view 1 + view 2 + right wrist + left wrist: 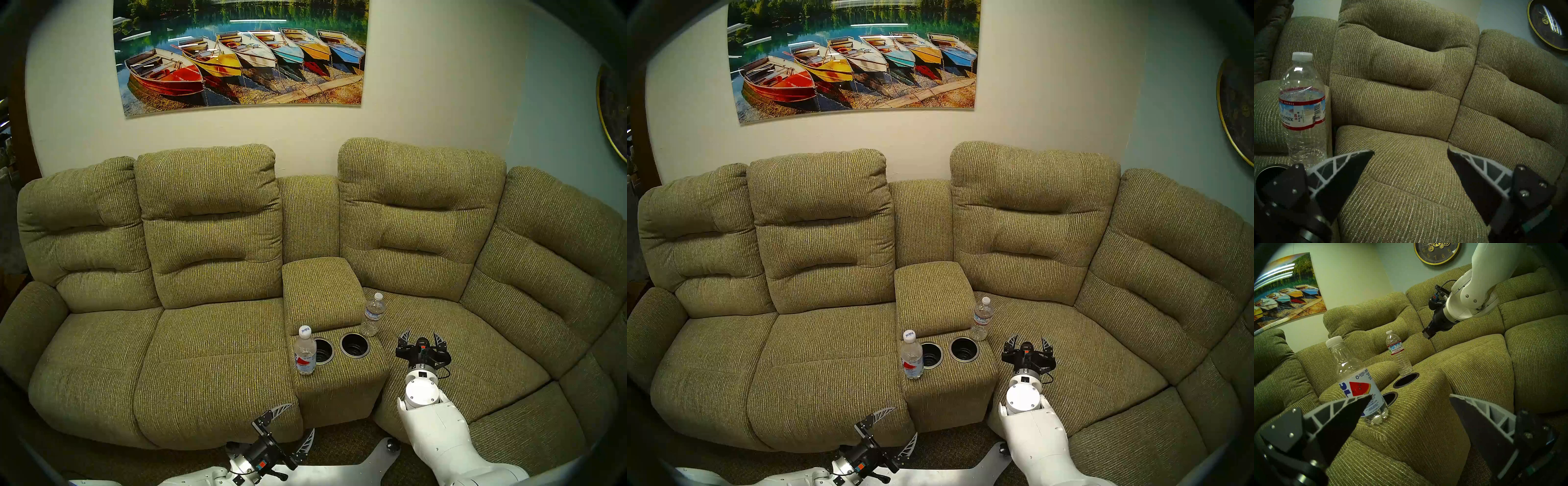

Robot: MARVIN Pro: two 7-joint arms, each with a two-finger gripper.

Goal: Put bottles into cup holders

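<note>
A clear bottle with a red-and-blue label (305, 353) (1357, 380) stands upright on the olive console, just left of the left cup holder (324, 350) (1390, 396). The right cup holder (355, 344) (1406, 380) is empty. A ribbed bottle with a pale label (372, 314) (1303, 108) stands upright on the console's right edge, just behind the right cup holder. My left gripper (302, 419) (1407, 395) is open and empty, low in front of the console. My right gripper (421, 337) (1411, 151) is open and empty over the right seat, right of the ribbed bottle.
The padded armrest lid (320, 290) rises behind the cup holders. Olive sofa back cushions (420, 217) stand behind the seats. A boat picture (241, 54) and a round clock (1436, 252) hang on the walls. The robot's white base (339, 471) lies at the bottom.
</note>
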